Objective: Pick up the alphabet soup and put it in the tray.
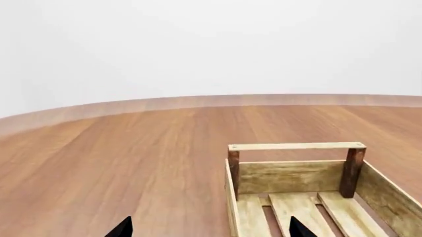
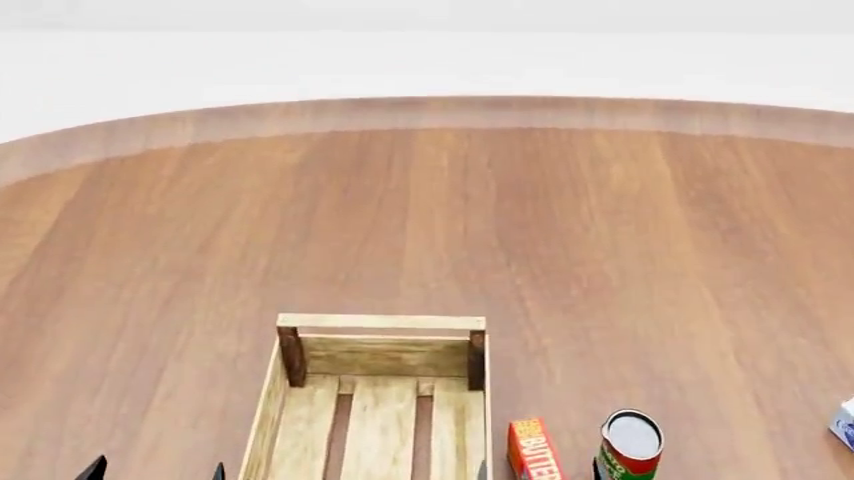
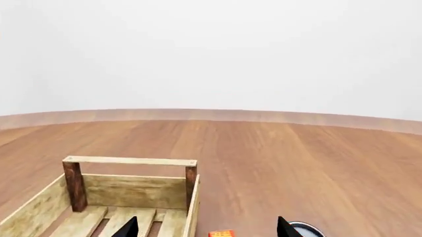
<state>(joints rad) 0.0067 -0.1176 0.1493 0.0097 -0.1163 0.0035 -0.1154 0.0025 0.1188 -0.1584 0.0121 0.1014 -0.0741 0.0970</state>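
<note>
The tray (image 2: pixel 380 322), a light-wood crate with dark corner posts and a slatted bottom, stands at the near middle of the floor with nothing in it. No blue-labelled alphabet soup can shows clearly in any view. A small white-and-blue thing (image 2: pixel 843 425) is cut off by the head view's right edge, too little of it showing to name. My left gripper (image 1: pixel 209 229) is open, straddling the tray's (image 1: pixel 297 146) left wall. My right gripper (image 3: pixel 205 229) is open over the tray's (image 3: pixel 128 161) right wall, with nothing held.
An orange butter box (image 2: pixel 531 450) lies just right of the tray, and a red-and-green labelled can (image 2: pixel 630 445) stands beside it. Both show at the lower edge of the right wrist view, the box (image 3: pixel 222 233) and the can's top (image 3: pixel 307 229). Wooden floor stretches beyond to a pale wall.
</note>
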